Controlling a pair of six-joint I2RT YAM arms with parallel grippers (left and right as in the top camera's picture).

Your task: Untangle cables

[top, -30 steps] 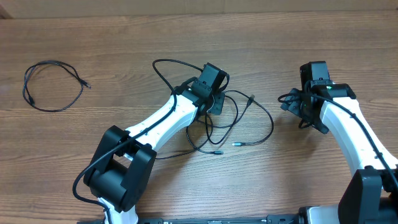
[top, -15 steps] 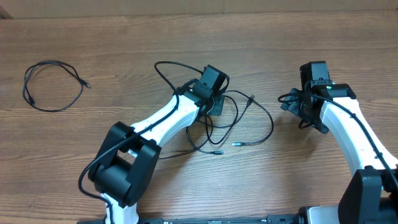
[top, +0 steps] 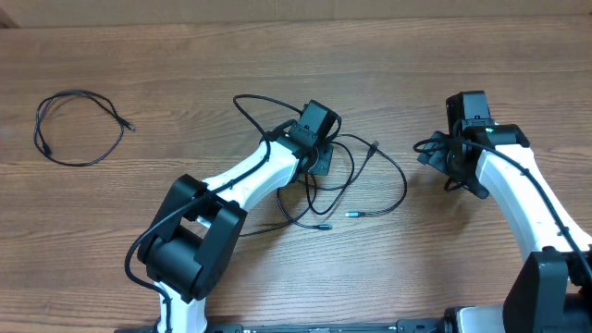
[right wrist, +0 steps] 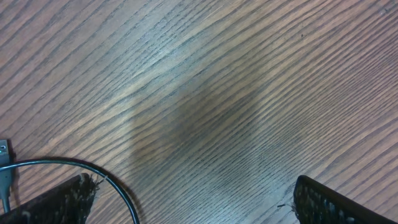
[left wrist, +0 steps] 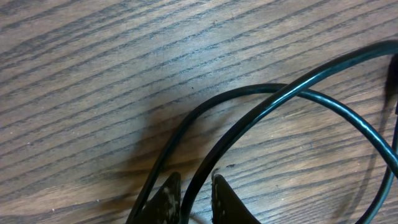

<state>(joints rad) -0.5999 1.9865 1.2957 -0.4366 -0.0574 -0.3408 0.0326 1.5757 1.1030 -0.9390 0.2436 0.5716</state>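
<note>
Cables (top: 344,176) lie in a loose tangle at the middle of the counter (top: 277,55), their loops crossing one another and two silver-tipped plugs (top: 352,215) trailing out on the near side. A lone cord (top: 37,129) sits coiled well apart at the far left, clear of the knot. The step in hand looks like taking hold of a single strand to draw it out of the heap. The left end effector (left wrist: 190,198) is down at the upper left of the tangle, its tips pinched to a narrow slot with one strand running between them. A second strand passes just outside one fingertip. A sliver of gap shows beside the caught strand, so the grip may not be firm yet. The right end effector (right wrist: 193,186) hovers off to the right, near the tangle but not over it, with its fingers spread as wide as they go and nothing between them — only bare wood, with an outlying strand (right wrist: 62,160) curving past one fingertip. The next move probably calls for a firm pinch, then a slow pull away from the crossing loops, taking care not to drag the neighbouring strand along and tighten the knot.
</note>
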